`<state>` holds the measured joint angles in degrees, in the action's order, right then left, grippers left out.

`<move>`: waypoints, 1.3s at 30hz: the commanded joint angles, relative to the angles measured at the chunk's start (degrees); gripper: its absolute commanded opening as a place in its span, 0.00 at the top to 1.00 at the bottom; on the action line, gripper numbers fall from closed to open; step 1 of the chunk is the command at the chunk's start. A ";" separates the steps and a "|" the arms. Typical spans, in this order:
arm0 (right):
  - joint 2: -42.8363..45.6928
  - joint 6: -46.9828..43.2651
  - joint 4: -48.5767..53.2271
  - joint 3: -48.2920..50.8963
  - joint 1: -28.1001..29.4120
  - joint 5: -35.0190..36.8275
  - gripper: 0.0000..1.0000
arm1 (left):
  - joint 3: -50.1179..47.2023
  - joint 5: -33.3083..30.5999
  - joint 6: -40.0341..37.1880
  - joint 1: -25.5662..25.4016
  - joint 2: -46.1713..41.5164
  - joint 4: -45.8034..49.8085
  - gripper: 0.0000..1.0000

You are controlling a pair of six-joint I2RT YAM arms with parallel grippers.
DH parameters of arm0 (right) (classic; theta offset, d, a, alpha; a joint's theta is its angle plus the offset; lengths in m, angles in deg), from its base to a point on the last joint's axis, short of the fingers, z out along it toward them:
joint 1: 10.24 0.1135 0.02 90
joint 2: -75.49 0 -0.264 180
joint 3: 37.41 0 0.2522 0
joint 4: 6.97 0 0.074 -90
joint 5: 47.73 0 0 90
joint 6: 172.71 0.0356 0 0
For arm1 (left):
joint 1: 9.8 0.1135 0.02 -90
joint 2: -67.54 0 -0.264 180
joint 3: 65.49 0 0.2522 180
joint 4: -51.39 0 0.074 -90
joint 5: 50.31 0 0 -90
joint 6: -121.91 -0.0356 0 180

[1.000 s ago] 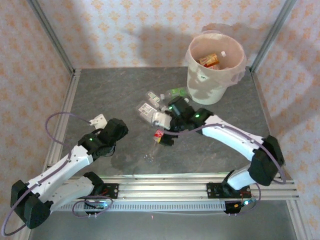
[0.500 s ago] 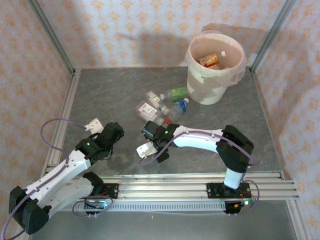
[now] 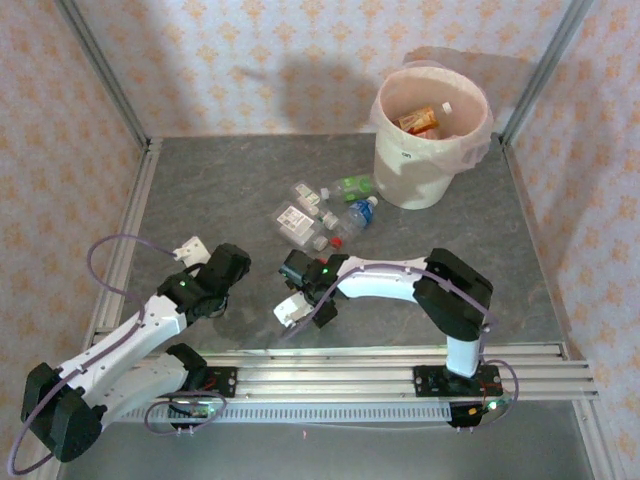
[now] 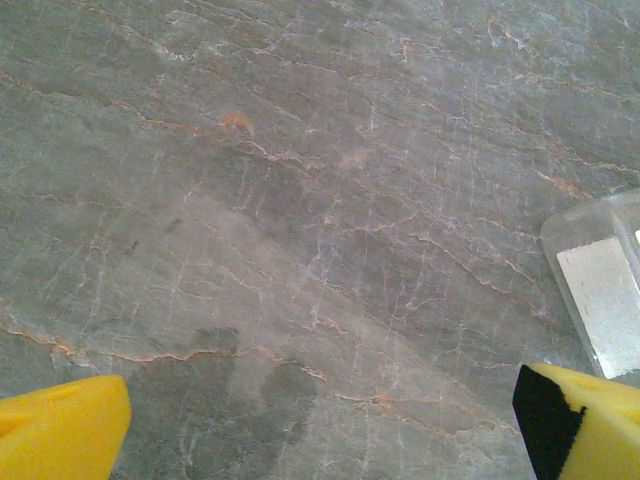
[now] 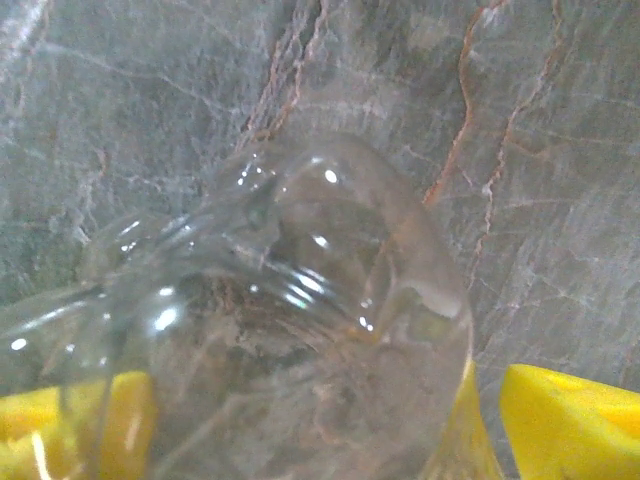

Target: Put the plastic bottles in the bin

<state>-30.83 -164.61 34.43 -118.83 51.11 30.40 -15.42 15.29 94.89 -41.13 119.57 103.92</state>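
The right fingers (image 5: 570,420) stand apart on either side of a clear bottle (image 5: 320,300) that lies on the desk (image 3: 200,180) near its front edge. One finger shows yellow through the plastic, and the other is just beside the bottle's wall, not pressed to it. The left fingers (image 4: 60,425) are spread wide over bare desk at the front left, while more bottles (image 3: 320,215) lie clustered mid-desk, near the bin (image 3: 410,185) at the back right, which holds an orange bottle (image 3: 420,121).
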 commanded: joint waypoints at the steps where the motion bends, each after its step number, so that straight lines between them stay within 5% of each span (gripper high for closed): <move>1: -3.66 -0.09 -2.68 -1.82 0.33 -1.97 0.21 | -0.20 -1.02 -0.07 0.58 0.13 -0.68 0.00; 22: 2.89 0.85 -5.95 -3.41 0.35 3.90 0.62 | -0.54 -0.88 0.39 0.83 0.30 -1.05 0.00; 27: 8.30 5.01 -7.37 -3.76 -0.28 2.79 0.69 | -0.20 -0.38 0.48 0.92 1.26 -1.84 0.00; 35: 16.76 12.56 -10.29 -6.23 -4.49 1.35 1.00 | 1.14 0.69 0.14 1.00 3.81 -2.63 0.00; 39: 19.93 20.43 -12.83 -8.56 -7.42 1.99 1.00 | 1.97 1.36 0.30 1.01 4.81 -2.39 0.00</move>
<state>-14.28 -152.20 24.95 -124.57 45.55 32.01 -15.35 16.97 94.91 -40.76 123.81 101.76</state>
